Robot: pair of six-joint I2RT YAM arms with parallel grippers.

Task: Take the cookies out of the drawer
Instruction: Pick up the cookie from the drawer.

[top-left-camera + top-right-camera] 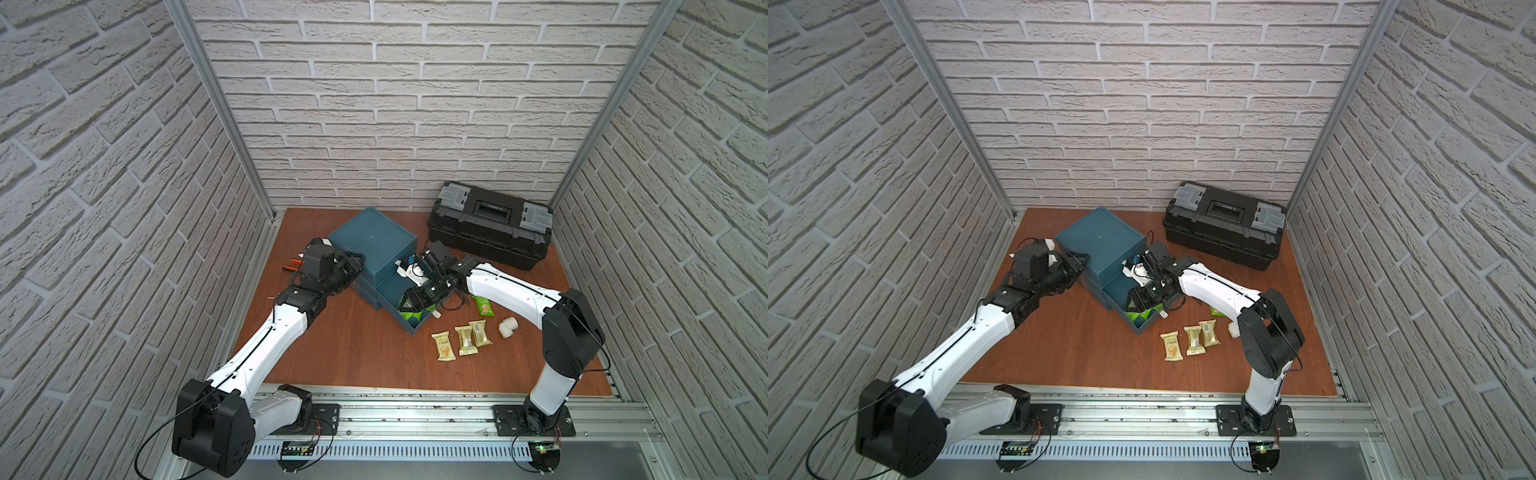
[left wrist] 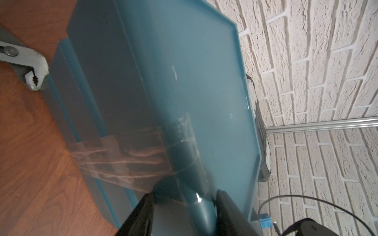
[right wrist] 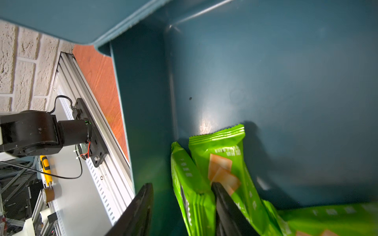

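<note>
Green cookies (image 3: 186,171) sit between the right gripper's (image 3: 182,185) parted jaws — left gripper (image 2: 185,193) straddles the cabinet (image 2: 194,81), grip unclear.

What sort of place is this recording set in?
Probably a lab robot cell, not a real room: brick-pattern wall panels between aluminium posts, left arm and right arm bolted to an aluminium rail, wood-look board as table.

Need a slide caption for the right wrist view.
Right gripper, jaws open, reaches into the teal drawer, straddling a green cookie packet.
</note>
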